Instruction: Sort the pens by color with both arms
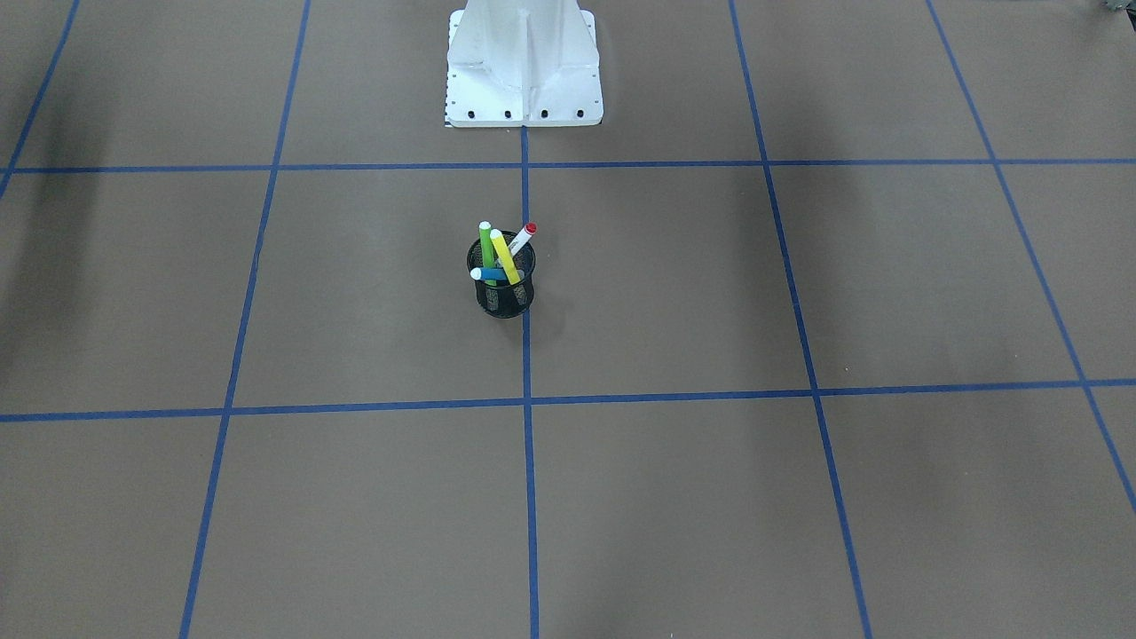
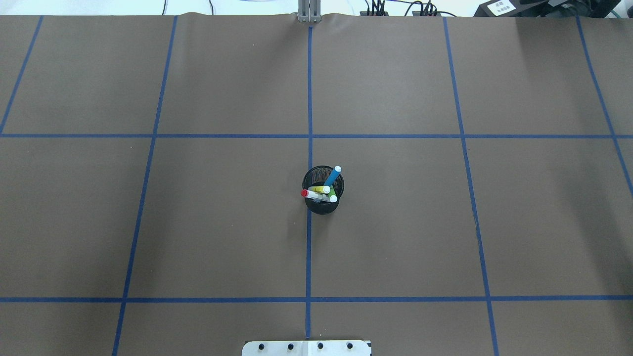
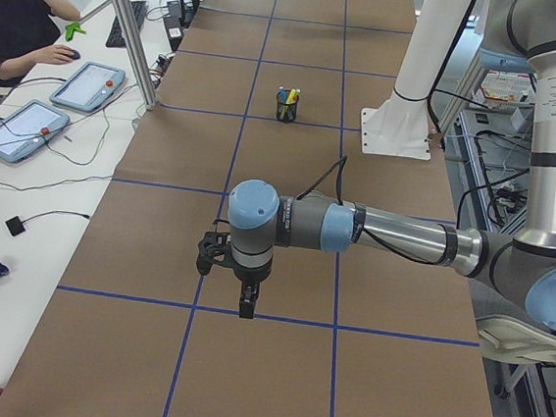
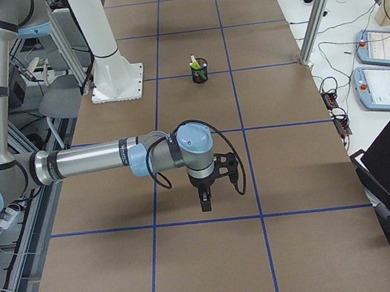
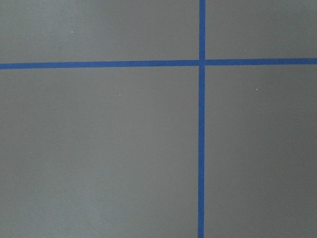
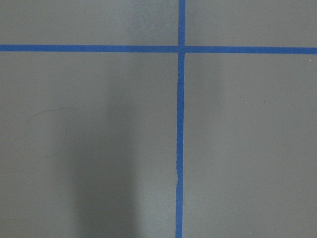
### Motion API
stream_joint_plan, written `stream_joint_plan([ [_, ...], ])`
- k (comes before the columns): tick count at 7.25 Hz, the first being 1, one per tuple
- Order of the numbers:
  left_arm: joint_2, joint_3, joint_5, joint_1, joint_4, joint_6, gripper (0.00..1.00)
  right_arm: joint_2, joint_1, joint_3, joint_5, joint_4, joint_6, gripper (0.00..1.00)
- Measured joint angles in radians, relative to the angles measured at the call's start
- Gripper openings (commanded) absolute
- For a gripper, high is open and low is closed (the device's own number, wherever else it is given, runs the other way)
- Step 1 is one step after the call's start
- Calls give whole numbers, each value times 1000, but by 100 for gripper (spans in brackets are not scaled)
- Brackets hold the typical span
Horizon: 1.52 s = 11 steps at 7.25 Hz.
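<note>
Four pens stand together in a black mesh cup [image 1: 504, 295] at the table's middle: a green pen [image 1: 487, 244], a yellow pen [image 1: 505, 256], a blue pen [image 1: 490, 274] and a white pen with a red cap [image 1: 524, 235]. The overhead view shows the cup [image 2: 321, 205] with the blue pen [image 2: 332, 176] leaning away. My left gripper [image 3: 247, 304] shows only in the exterior left view, far from the cup, above the table. My right gripper [image 4: 204, 203] shows only in the exterior right view, also far from the cup. I cannot tell whether either is open or shut. Both wrist views show only tabletop.
The white robot base [image 1: 524, 71] stands behind the cup. Blue tape lines [image 2: 309, 99] divide the brown table into squares. A seated operator [image 3: 11, 15] and tablets [image 3: 88, 87] are beside the table. A metal post [image 4: 315, 13] stands at the table's edge.
</note>
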Motion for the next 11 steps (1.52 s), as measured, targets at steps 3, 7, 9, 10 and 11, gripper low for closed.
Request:
stream_joint_plan([
  [3,0,-6,0,0,0,1,100,0,5,45,-1,-83,-1,100],
  [7,-7,-11,-2,0,5,-1,100,10,4,49,8,-84,-5,100],
  [9,-12,-15,-3,0,3,-1,100,34,4,51,16,-84,-5,100],
  [10,-13,-15,-4,0,1,-1,100,52,4,52,27,-85,-4,100],
  [11,-15,-11,-5,1,0,-1,100,74,4,50,41,-87,-1,100],
])
